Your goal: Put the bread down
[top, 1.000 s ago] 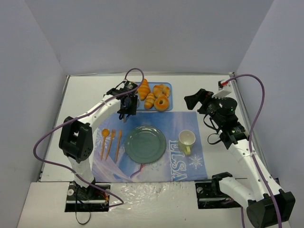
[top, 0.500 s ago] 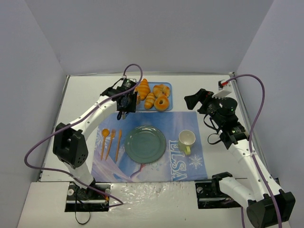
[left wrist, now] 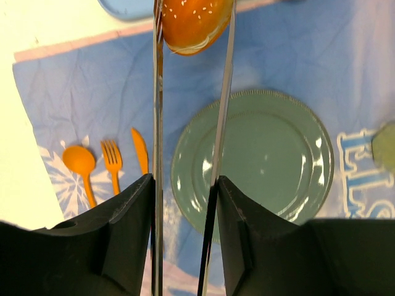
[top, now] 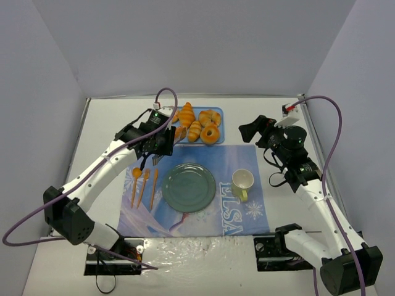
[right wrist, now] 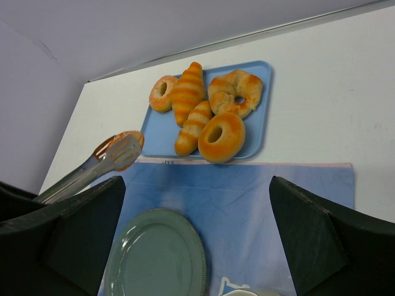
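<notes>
My left gripper [left wrist: 185,203] is shut on metal tongs [left wrist: 158,123], whose blades pinch the bread [left wrist: 192,21], a small golden-brown seeded bun. The bun hangs in the air over the blue mat's far edge, just beyond the green plate [left wrist: 271,166]. In the top view the left gripper [top: 159,143] sits left of the blue tray, with the bread [top: 180,132] at the tong tips and the plate [top: 170,188] nearer me. The right wrist view shows the bread [right wrist: 131,137], the tongs [right wrist: 86,171] and the plate [right wrist: 123,265]. My right gripper [top: 252,131] is open and empty, to the right of the tray.
A blue tray [top: 217,116] at the back holds croissants [top: 186,115] and ring doughnuts [top: 210,133]. A pale yellow cup [top: 242,182] stands right of the plate. An orange spoon, fork and knife [top: 143,182] lie left of it on the blue mat [top: 247,213].
My left arm has swung down and to the left, drawing the gripper and tongs back from the tray. The bun is now held off the tray, nearer the plate. The right arm has not moved.
</notes>
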Controlling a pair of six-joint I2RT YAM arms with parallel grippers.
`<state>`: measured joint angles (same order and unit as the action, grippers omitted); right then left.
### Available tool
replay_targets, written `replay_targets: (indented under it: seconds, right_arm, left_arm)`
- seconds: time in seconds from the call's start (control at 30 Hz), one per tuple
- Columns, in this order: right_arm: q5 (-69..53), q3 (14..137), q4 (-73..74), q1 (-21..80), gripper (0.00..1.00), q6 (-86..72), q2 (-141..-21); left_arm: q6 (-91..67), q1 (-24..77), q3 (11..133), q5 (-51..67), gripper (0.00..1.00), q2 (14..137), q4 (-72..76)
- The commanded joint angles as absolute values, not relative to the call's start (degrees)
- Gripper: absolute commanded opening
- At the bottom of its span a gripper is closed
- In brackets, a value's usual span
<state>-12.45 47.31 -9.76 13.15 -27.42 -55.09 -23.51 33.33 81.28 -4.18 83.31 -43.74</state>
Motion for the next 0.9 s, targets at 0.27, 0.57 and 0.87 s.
replay_targets:
  seconds: [0.27, 0.57, 0.87]
  right_arm:
    - [-11.7, 47.9, -15.5, 13.1, 1.0, -27.3, -56.7]
    - [-11.5, 48.0, -15.5, 13.0, 1.0, -27.2, -56.5]
    - [-11.5, 47.8, -15.4, 13.0, 1.0, -27.4, -56.7]
  left_arm:
    - [-26.3, 44.5, 72.4, -3.2, 0.28, 73.1, -44.5]
    - [-28.7, 49.3, 67.4, -4.4, 0.28, 71.7, -43.5]
    - [-31.1, 51.3, 63.7, -4.5, 0.32, 71.3, -41.0]
